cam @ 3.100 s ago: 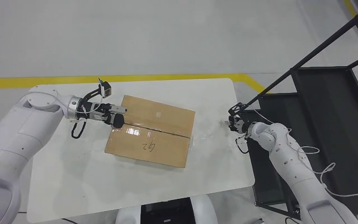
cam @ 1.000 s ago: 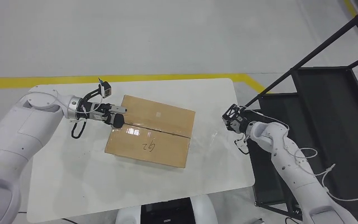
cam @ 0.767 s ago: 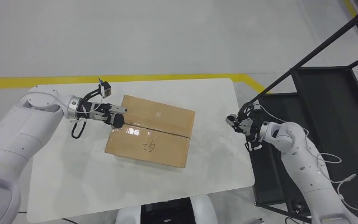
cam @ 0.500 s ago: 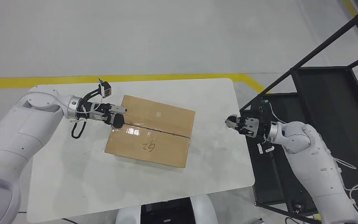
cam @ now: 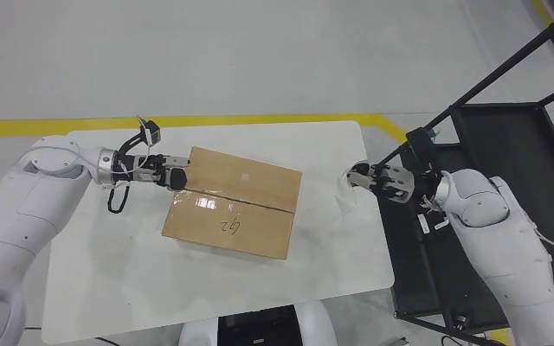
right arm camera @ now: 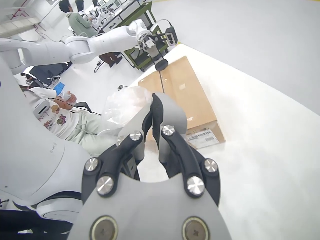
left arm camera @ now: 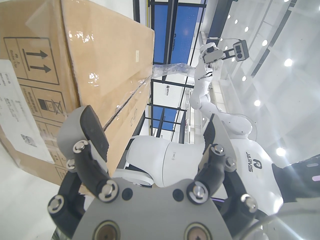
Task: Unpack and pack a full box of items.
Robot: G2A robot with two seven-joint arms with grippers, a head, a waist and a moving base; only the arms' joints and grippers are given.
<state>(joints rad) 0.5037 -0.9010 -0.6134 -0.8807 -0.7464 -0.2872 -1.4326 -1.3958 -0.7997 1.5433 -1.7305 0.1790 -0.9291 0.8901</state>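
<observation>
One cardboard box [cam: 234,203] is sitting near the middle of the white table [cam: 329,251], turned slightly askew. Both top flaps are lying flat and meeting along the centre seam, so whatever is inside is staying hidden. Glossy patches of tape are glinting along that seam, and a printed label is showing on one end wall.

At the box's end nearest the left arm, the left fingers [left arm camera: 93,128] are hanging spread wide with nothing between them. One pad is sitting right beside the top edge where the seam ends; I cannot tell if it is touching the cardboard.

Off the opposite end, over the table's edge, the right fingers [right arm camera: 156,116] are pinching tight on a crumpled wad of clear tape [right arm camera: 125,106]. From the left wrist view a thin strip of it is stretching from the box's far top edge to those fingers.

Beside the table on that side, a black rack [cam: 502,173] is standing.
</observation>
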